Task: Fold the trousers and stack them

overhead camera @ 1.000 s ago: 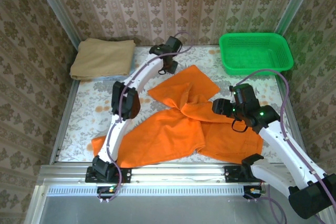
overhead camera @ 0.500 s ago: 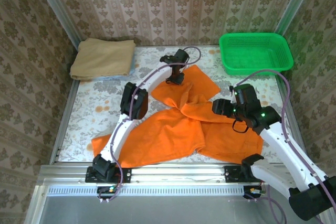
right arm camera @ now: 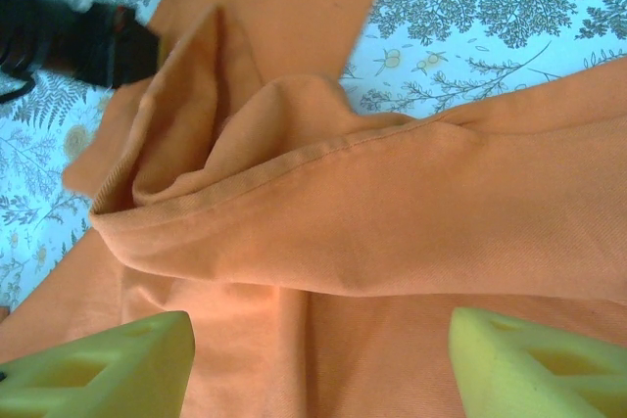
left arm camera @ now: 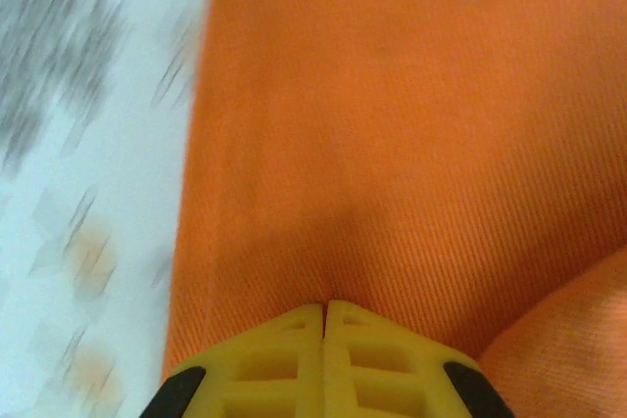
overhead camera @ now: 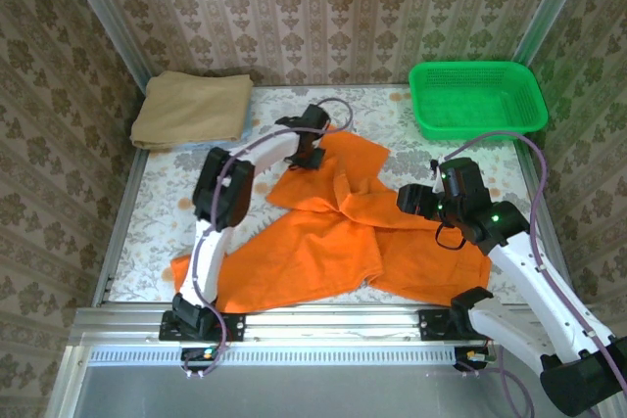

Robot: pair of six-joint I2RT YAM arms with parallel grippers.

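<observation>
Between tips of the left claw (left arm camera: 324, 308), the trousers (left arm camera: 411, 144)

I read no text, label, brand, number or sign in any of the views. The trousers (overhead camera: 313, 242) are plain orange fabric with no legible print.
</observation>
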